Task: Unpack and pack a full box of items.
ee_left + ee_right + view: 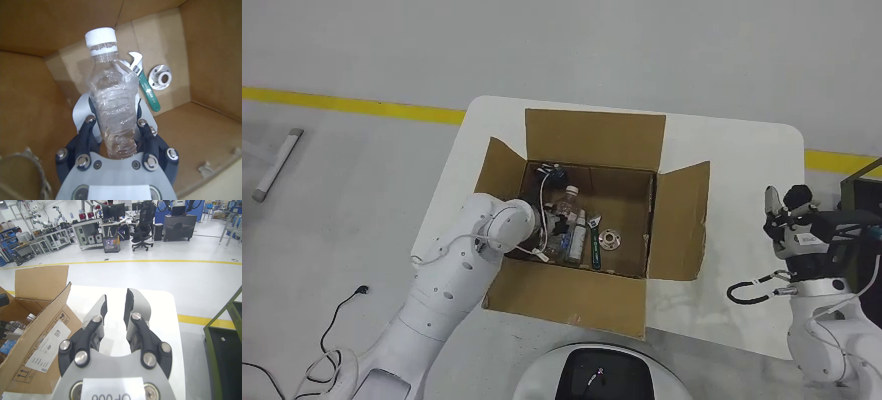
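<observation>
**Lifting the bottle clear of the box**

Our left tool [113, 111] sits inside the open brown cardboard box [208, 56]. It is clamped around the lower body of a clear, crumpled plastic bottle with a white cap [111, 85], and the cap points away from the tool, well past its tips. Beyond the tips, on the box floor, lie a green-handled adjustable wrench [147, 89] and, just beside it, a white round flange [160, 77]. Neither touches the tool. Our right tool [115, 308] hangs over the white bench [151, 332] beside the box, its jaws parted a little and holding nothing.

We judge the step in hand to be taking the bottle out. Its thin wall looks ready to buckle, so we would not squeeze harder. We would raise the tool straight up until the cap stands above the walls and flaps, and only then swing sideways. The bottle overhangs the tips a long way, so we would turn slowly to stop it pivoting in the grip.
</observation>
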### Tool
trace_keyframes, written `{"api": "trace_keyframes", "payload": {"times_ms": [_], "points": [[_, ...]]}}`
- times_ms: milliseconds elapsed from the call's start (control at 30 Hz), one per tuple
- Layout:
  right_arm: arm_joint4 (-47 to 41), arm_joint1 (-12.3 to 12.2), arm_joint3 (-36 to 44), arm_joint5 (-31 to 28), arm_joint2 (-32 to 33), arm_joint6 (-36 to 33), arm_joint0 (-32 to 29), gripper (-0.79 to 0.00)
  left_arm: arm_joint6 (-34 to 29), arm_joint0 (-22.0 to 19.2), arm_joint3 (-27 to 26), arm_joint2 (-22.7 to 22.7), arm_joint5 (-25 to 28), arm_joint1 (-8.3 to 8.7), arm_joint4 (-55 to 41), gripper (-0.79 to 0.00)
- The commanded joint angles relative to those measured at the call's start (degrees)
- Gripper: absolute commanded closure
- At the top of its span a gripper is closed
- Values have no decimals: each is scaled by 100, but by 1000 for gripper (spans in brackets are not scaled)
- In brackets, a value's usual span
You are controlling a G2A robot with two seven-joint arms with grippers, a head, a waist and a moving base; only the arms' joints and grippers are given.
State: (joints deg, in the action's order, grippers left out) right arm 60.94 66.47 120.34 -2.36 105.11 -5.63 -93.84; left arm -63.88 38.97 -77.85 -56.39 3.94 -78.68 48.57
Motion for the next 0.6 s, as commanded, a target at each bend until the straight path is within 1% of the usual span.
{"api": "trace_keyframes", "payload": {"times_ms": [0, 67, 233, 267, 300, 333, 567], "points": [[-201, -1, 86, -107, 18, -256, -23, -785, -103, 79, -261, -122, -22, 26, -161, 0], [-547, -13, 171, -295, 91, -750, -38, -785, -224, 141, -501, -215, -36, 51, -260, 0], [-1566, -98, 395, -821, 396, -2708, 24, -785, -434, 281, -931, -467, -143, 98, -700, 0], [-1829, -111, 399, -854, 459, -2970, 66, -785, -438, 298, -978, -513, -170, 108, -727, 0], [-2012, -119, 393, -761, 536, -3154, 108, -785, -445, 312, -1019, -551, -193, 118, -752, 0], [-2033, -127, 422, -750, 577, -3232, 142, -785, -442, 330, -1054, -583, -215, 126, -783, 0], [-2033, -127, 422, -750, 577, -3232, 142, -785, -430, 349, -1080, -612, -231, 132, -827, 0]]}}
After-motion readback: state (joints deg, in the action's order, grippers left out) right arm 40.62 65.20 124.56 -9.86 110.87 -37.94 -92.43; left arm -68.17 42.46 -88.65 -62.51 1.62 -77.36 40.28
